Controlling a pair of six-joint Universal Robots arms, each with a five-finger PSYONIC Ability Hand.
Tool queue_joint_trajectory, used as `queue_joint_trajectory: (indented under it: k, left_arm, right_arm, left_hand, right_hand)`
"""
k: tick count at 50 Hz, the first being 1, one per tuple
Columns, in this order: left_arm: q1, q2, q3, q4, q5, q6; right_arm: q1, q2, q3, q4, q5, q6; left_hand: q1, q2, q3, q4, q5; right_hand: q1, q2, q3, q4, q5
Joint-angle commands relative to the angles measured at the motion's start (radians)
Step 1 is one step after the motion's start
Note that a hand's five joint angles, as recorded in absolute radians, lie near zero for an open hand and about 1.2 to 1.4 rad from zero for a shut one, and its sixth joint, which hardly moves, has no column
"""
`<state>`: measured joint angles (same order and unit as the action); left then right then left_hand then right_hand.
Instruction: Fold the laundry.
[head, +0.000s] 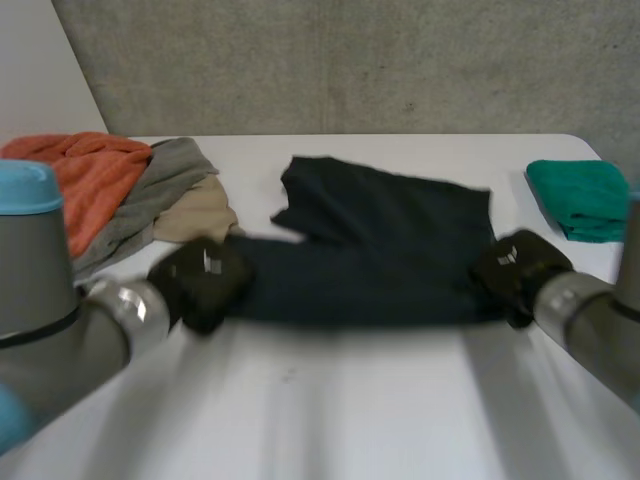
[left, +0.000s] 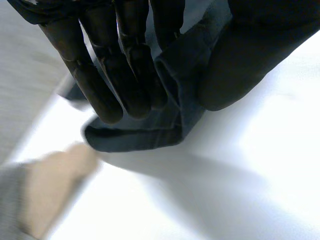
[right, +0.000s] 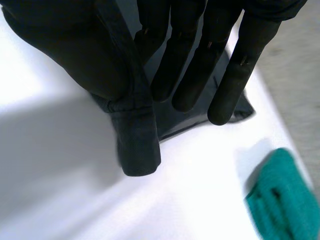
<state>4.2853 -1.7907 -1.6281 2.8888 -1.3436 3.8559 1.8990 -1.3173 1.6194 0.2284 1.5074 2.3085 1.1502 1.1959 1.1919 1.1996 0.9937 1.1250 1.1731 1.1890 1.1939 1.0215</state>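
Table (head: 330, 420): dark shirt (head: 390, 250) spread mid-table; clothes pile (head: 100, 190) left of shirt, green cloth (head: 585, 198) right of shirt. Lift both near corners level, keep hem taut, carry to far edge. Left hand (head: 200, 280) pinches shirt's near-left corner, fingers against thumb; right hand (head: 520, 268) likewise pinches near-right corner.

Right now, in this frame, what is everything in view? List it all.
dark garment: one, navy, spread mid-table
orange cloth: one, orange, table's far left
grey cloth: one, grey, beside the orange cloth
tan cloth: one, beige, against the grey cloth
green cloth: one, green, table's right edge
table: one, white
wall: one, grey, behind table
left hand: one, black, pinching garment's near left corner
right hand: one, black, pinching its near right corner
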Motion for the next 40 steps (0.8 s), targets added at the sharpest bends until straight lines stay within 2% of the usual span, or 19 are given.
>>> queue_joint_trajectory:
  k: [1, 10, 19, 23, 30, 37, 38, 40]
  left_arm:
    - [-0.119, 0.106, -0.024, -0.362, -0.020, 0.119]
    - [-0.133, -0.068, 0.189, -0.195, -0.120, 0.047]
    - [-0.143, -0.387, 0.609, 0.085, -0.149, -0.025]
    - [-0.153, -0.531, 0.813, 0.147, -0.158, -0.022]
    - [-0.154, -0.824, 1.213, 0.141, -0.215, -0.009]
    - [-0.145, -1.038, 1.499, 0.116, -0.239, -0.013]
    - [-0.147, -1.071, 1.543, 0.116, -0.236, -0.024]
    - [-0.151, -1.098, 1.568, 0.113, -0.233, -0.036]
  right_arm:
    - [-0.040, -0.122, 0.097, 0.183, -0.102, -0.210]
    - [-0.035, -0.014, 0.027, 0.028, -0.033, -0.084]
    - [-0.037, 0.165, -0.139, -0.266, 0.094, 0.067]
    - [-0.032, 0.240, -0.200, -0.378, 0.103, 0.092]
    - [-0.028, 0.409, -0.347, -0.559, 0.128, 0.072]
    - [-0.032, 0.575, -0.472, -0.684, 0.146, 0.016]
    - [-0.034, 0.611, -0.499, -0.710, 0.145, 0.009]
    - [-0.035, 0.644, -0.519, -0.736, 0.145, 0.009]
  left_hand:
    - [0.246, 0.200, 0.204, 0.197, 0.228]
    - [0.246, 0.200, 0.204, 0.197, 0.228]
    - [0.246, 0.200, 0.204, 0.197, 0.228]
    - [0.246, 0.200, 0.204, 0.197, 0.228]
    - [0.246, 0.200, 0.204, 0.197, 0.228]
    - [0.246, 0.200, 0.204, 0.197, 0.228]
    - [0.075, 0.029, 0.033, 0.026, 0.057]
    - [-0.493, -0.539, -0.535, -0.543, -0.511]
  right_hand:
    - [0.271, 0.223, 0.207, 0.202, 0.200]
    - [0.271, 0.223, 0.207, 0.202, 0.200]
    - [0.271, 0.223, 0.207, 0.202, 0.200]
    - [0.271, 0.223, 0.207, 0.202, 0.200]
    - [0.271, 0.223, 0.207, 0.202, 0.200]
    - [0.271, 0.223, 0.207, 0.202, 0.200]
    - [0.152, 0.104, 0.088, 0.083, 0.081]
    - [-0.530, -0.578, -0.594, -0.599, -0.601]
